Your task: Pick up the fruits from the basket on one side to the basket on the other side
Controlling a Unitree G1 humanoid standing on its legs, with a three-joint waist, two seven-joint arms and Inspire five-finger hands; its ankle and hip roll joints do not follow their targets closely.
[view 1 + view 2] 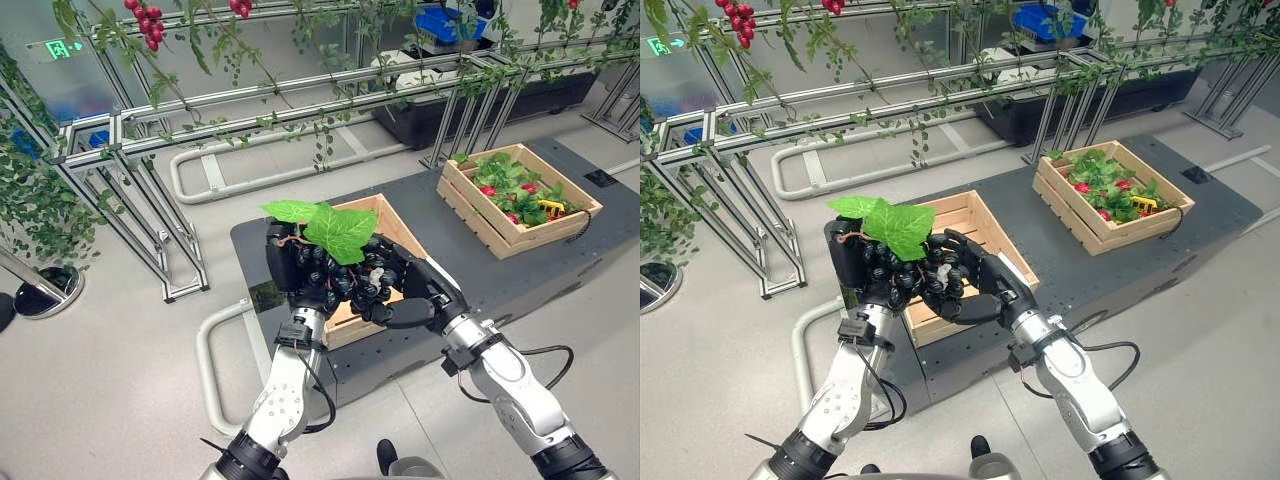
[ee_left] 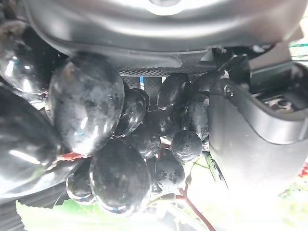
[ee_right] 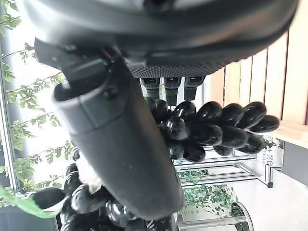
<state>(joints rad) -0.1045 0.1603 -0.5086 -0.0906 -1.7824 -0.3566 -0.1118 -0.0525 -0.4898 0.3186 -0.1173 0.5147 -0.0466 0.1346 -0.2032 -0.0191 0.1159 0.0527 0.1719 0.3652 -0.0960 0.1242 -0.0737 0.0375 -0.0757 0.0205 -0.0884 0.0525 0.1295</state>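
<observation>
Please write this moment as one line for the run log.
both hands: left hand and right hand cupped round black grape bunch with green leaves | place: above near wooden crate | far wooden crate: holds greenery, red fruit

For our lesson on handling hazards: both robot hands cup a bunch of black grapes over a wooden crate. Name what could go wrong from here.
1. The grape bunch is held between the left hand and the right hand; if either parts early, it could drop or shed grapes.
2. It hangs near the front edge of the near crate, so a fall might miss onto the floor.
3. The leaf hides the bunch from above, making aim harder.
</observation>
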